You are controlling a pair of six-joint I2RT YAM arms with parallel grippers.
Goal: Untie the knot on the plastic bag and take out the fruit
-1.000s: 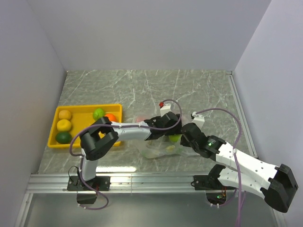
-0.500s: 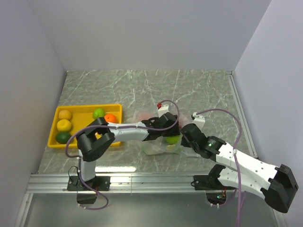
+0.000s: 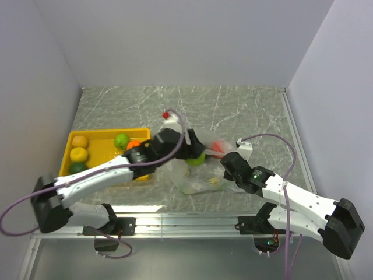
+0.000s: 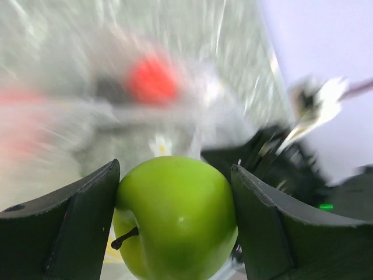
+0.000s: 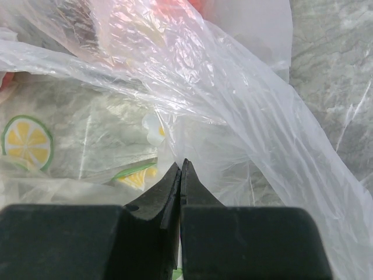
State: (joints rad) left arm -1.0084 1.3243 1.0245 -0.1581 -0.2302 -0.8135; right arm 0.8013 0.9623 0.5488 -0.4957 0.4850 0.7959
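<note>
My left gripper point(image 3: 193, 153) is shut on a light green fruit point(image 3: 198, 158) and holds it above the left part of the transparent plastic bag point(image 3: 195, 181). In the left wrist view the fruit point(image 4: 175, 216) fills the gap between the fingers point(image 4: 87, 221). My right gripper point(image 3: 224, 165) is shut on the bag's film at its right side; the right wrist view shows the closed tips point(image 5: 180, 166) pinching the film point(image 5: 245, 116). A red fruit point(image 3: 217, 144) lies at the bag's far side. The knot cannot be made out.
A yellow tray point(image 3: 73, 175) stands at the left with two yellow fruits point(image 3: 78, 148), a dark green one point(image 3: 78, 169), a light green one point(image 3: 121, 140) and an orange one point(image 3: 134, 143). Walls close in left, right and behind.
My left gripper has lifted up and to the left with the green fruit, out of the bag, and the left arm has stretched out. The right gripper has stayed pinched on the bag.
</note>
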